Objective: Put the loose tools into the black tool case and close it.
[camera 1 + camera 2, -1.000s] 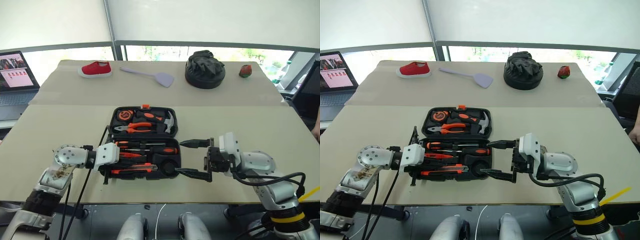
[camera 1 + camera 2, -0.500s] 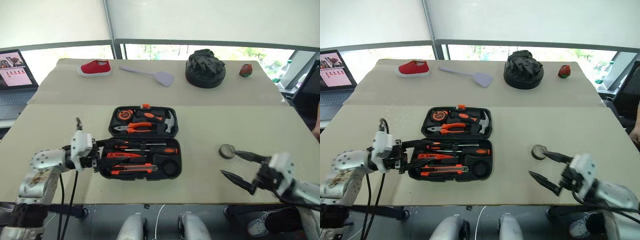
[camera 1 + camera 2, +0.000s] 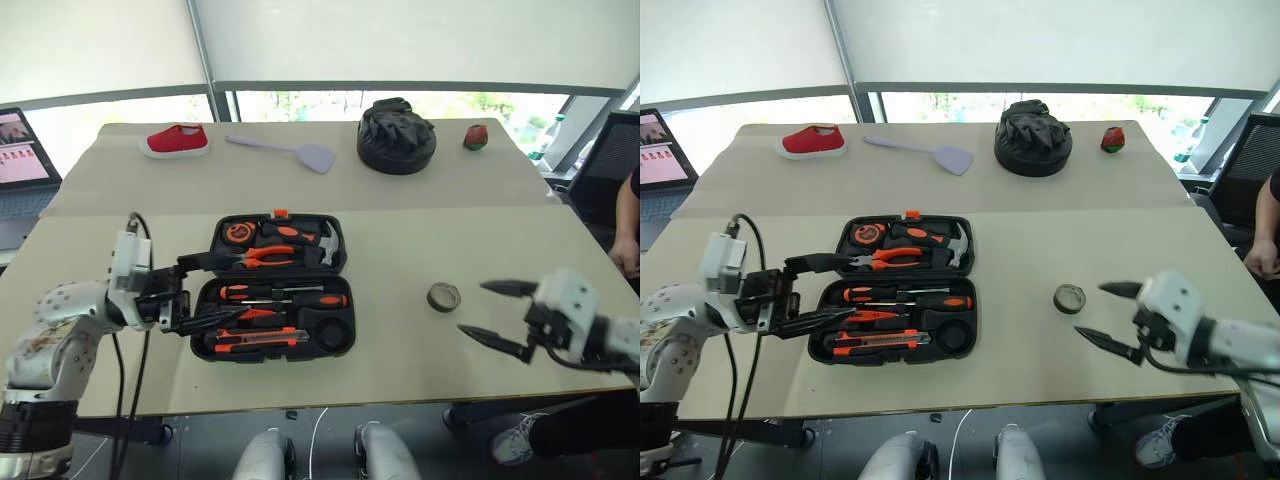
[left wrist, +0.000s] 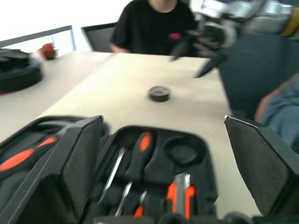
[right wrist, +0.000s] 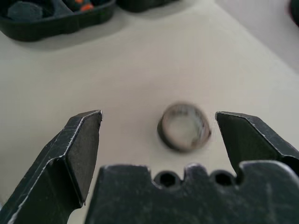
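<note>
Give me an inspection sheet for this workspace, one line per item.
Surface: beige table, two tops butted together.
Job's things: black tool case open, screwdrivers and knife in their slots; tape ring loose on the table, right of the case.
Clutter: red shoe, lilac spatula, black fabric bundle, small red object.
Grippers: left gripper open over the case's left edge; right gripper open beside the ring.
Cables: black cable on the left arm.
Surroundings: laptop, windows, seated person.
</note>
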Controlling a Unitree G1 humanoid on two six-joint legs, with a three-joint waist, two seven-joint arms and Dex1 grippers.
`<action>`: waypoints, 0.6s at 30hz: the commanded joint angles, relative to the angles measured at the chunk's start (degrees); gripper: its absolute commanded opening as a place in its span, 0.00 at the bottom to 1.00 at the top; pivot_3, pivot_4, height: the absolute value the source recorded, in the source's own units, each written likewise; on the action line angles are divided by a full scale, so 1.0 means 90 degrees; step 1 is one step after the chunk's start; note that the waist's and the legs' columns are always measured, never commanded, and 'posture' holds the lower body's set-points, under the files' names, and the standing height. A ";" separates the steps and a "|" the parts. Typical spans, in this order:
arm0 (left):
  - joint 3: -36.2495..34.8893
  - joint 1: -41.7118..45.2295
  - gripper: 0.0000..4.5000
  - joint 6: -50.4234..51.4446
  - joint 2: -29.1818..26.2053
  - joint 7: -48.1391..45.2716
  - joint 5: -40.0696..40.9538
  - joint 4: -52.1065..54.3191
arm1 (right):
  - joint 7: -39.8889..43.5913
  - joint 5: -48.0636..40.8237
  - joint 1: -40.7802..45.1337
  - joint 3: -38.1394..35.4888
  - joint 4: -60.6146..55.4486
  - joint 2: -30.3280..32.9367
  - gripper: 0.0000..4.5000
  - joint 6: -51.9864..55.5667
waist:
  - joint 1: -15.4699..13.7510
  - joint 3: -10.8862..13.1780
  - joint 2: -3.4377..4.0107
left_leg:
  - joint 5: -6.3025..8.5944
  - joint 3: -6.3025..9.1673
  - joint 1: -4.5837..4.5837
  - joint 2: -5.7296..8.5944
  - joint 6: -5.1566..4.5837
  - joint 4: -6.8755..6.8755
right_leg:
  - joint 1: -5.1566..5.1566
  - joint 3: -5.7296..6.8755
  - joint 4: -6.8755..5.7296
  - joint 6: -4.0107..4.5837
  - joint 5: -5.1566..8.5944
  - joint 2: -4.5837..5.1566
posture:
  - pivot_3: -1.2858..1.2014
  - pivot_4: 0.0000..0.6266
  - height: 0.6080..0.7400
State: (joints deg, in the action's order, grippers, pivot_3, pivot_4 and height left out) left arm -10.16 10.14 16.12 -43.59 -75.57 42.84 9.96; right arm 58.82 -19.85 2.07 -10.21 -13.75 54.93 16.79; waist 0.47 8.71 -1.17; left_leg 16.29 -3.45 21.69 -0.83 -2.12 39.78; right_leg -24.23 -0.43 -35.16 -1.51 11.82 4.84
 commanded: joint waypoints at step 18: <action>0.0357 -0.0445 1.00 -0.0436 0.0342 0.0064 -0.0474 0.0679 | 0.0566 0.1688 0.2025 0.2231 0.1709 0.0013 0.24 0.0259 | -0.0082 0.0003 -0.0004 | 0.0009 -0.0003 0.0009 0.0000 -0.0015 0.0017 | 0.0003 -0.0025 0.0009 -0.0007 -0.0007 -0.0005 | 0.52 0.24 1.00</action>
State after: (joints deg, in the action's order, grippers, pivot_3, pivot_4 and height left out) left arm -7.52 5.38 13.45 -40.84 -74.44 38.87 14.32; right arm 63.74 -5.65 19.16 10.03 1.03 55.23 20.57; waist -0.26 8.74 -1.20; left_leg 16.37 -3.49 21.76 -0.83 -2.26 39.93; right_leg -24.20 -0.66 -35.07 -1.57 11.76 4.79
